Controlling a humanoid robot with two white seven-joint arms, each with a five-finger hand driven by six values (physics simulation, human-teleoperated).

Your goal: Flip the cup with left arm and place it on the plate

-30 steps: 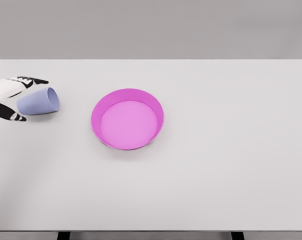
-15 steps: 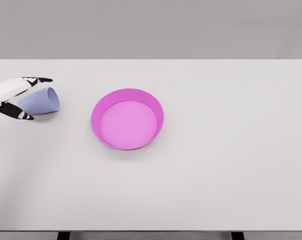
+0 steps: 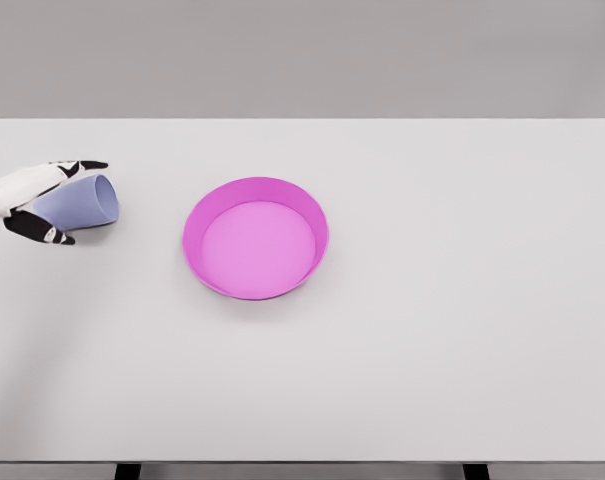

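A pale blue cup (image 3: 90, 203) lies on its side near the table's left edge, with its mouth facing right toward the plate. My left hand (image 3: 74, 203) comes in from the left edge and reaches around the cup's base end. Its black-tipped fingers (image 3: 80, 167) lie along the top of the cup and the thumb (image 3: 42, 230) is still open beside its near side. The cup rests on the table. The pink round plate (image 3: 191, 228) with a raised rim sits left of centre and holds nothing. About a hand's width of bare table separates cup and plate. The right arm is out of view.
The white table (image 3: 452, 300) runs across the whole view, with its front edge at the bottom and a grey wall behind it. Nothing else stands on it.
The left hand's fingers and thumb are still spread on either side of the cup, and the hand has shifted slightly right. Cup and plate have stayed where they were.
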